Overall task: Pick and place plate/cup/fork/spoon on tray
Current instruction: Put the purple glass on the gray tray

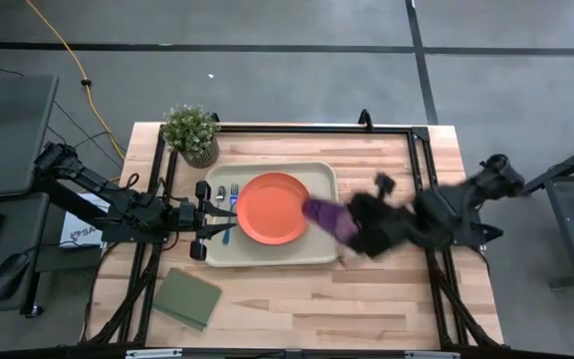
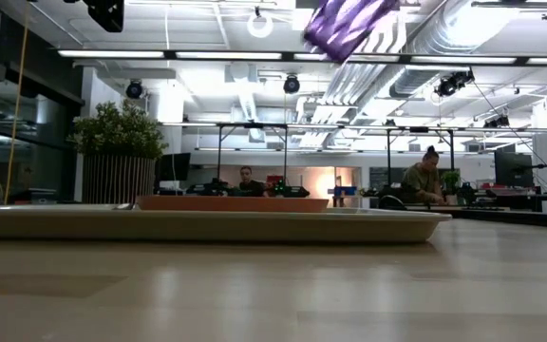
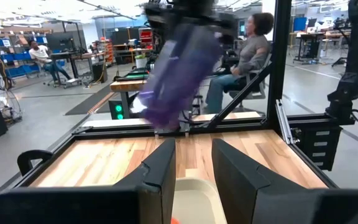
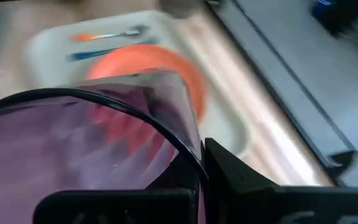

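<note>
- Cup, a small translucent purple plastic tumbler, hangs tilted in the air above the right end of the large cream rectangular plastic tray, clamped in the right gripper, whose fingers are closed on it.
- Round flat orange plastic plate lies in the middle of the tray.
- Slim fork with a light blue handle and the slim spoon with a short orange handle lie side by side in the tray's left part, left of the plate.
- Left gripper waits at the tray's left edge, its fingers partly apart with nothing between them.
- Pale wooden table top carries the tray near its middle; a potted green plant stands at the far left corner, and a dark green flat square pad lies at the near left, well apart from the tray.
- Bare wood stays free along the near edge and to the right of the tray.
- Black frame rails run along the table's sides.
- Beyond the table the low view shows a workshop with benches and a seated person.
</note>
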`<state>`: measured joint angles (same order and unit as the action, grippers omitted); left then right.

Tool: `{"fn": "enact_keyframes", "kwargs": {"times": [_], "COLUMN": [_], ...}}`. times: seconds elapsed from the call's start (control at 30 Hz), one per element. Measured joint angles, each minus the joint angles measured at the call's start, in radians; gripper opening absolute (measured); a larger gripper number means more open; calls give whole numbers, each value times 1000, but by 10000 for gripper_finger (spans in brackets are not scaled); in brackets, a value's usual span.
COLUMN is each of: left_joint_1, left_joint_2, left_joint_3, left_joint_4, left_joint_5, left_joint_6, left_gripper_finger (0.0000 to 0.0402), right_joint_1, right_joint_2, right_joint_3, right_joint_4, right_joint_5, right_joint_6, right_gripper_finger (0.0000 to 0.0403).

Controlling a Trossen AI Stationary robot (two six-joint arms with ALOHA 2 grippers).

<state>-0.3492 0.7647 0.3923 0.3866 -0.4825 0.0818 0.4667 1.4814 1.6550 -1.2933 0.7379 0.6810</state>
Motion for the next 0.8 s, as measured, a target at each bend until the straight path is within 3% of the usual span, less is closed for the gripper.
{"fn": "enact_keyframes", "kwargs": {"times": [0.13, 0.33, 0.6, 0.8], "left_joint_1": [0, 0, -1, -1], "left_joint_2": [0, 0, 0, 0], "left_joint_3": [0, 0, 0, 0], "left_joint_4": [0, -1, -1, -1], "left_joint_5": [0, 0, 0, 0], "left_joint_6": [0, 0, 0, 0], "left_gripper_finger": [86, 86, 86, 86], "right_joint_1": [-216, -470, -682, -774], "right_joint_2": [47, 90, 162, 226], "right_joint_3": [54, 37, -44, -93], "right_joint_4": [-26, -33, 10, 197], "right_joint_5": [-39, -214, -366, -541], "right_joint_6": [-71, -145, -170, -233], "right_gripper_finger": [0, 0, 0, 0]}}
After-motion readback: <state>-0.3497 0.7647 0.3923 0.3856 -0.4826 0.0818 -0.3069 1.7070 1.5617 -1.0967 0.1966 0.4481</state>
